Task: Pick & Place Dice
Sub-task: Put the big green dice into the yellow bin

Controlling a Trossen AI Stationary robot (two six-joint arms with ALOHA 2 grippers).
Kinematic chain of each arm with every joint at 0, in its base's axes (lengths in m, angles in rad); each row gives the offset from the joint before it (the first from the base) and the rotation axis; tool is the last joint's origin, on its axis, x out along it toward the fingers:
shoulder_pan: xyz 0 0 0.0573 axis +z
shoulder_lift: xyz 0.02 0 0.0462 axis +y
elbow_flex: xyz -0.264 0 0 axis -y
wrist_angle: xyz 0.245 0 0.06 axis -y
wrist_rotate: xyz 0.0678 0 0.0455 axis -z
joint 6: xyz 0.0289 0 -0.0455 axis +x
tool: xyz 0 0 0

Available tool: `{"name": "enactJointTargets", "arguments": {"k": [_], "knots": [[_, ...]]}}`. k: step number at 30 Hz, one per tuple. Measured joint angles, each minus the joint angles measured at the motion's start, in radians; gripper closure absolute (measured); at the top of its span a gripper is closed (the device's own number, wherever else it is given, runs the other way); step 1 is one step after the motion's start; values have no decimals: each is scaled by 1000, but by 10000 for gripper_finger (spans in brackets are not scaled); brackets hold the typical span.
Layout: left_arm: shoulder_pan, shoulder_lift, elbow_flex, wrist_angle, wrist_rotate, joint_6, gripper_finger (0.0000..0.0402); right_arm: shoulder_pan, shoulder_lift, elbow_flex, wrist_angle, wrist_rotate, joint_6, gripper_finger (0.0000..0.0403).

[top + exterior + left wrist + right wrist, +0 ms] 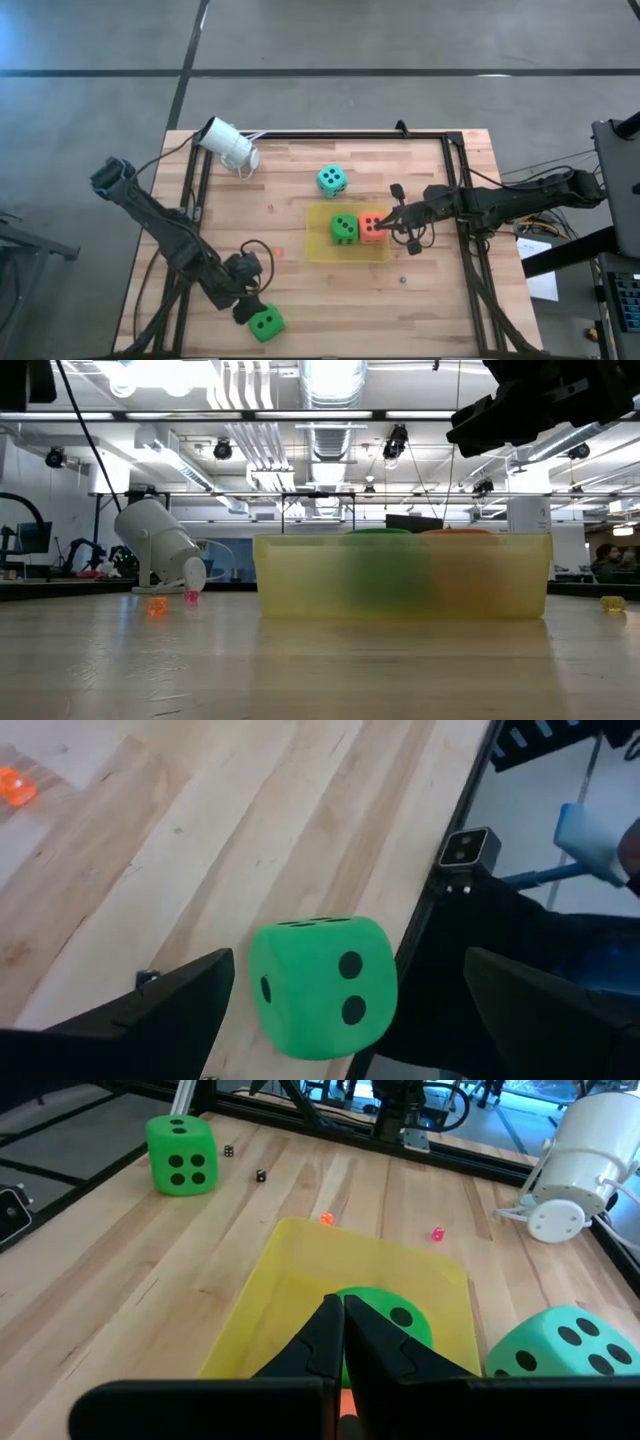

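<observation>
Across the table, no writing, dice (pixel 344 229) bear pips only

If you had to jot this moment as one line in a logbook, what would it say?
left hand open above green die at table edge | right hand shut over yellow tray | tray holds green die, orange die | teal die outside tray

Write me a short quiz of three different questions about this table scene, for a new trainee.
1. True or false: the yellow tray holds two dice.
2. Which die lies below the open fingers of the left tool? A) teal die B) green die C) orange die
3. Fill in: the right tool, fingers shut, is over the ____ die.

Key:
1. True: a green die and the orange die are in it.
2. B, the green die at the table edge; the teal die lies outside the tray.
3. orange
</observation>
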Motion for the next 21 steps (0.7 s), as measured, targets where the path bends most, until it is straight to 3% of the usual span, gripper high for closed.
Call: {"name": "enactJointTargets", "arguments": {"k": [6, 14, 21], "knots": [[-2, 72, 67, -30, 9, 62, 3, 0, 0, 0, 0, 0, 4, 394], [-5, 227, 209, -195, 87, 64, 3, 0, 0, 0, 0, 1, 4, 394], [-18, 345, 343, -283, 96, 56, 3, 0, 0, 0, 0, 2, 5, 394]]}}
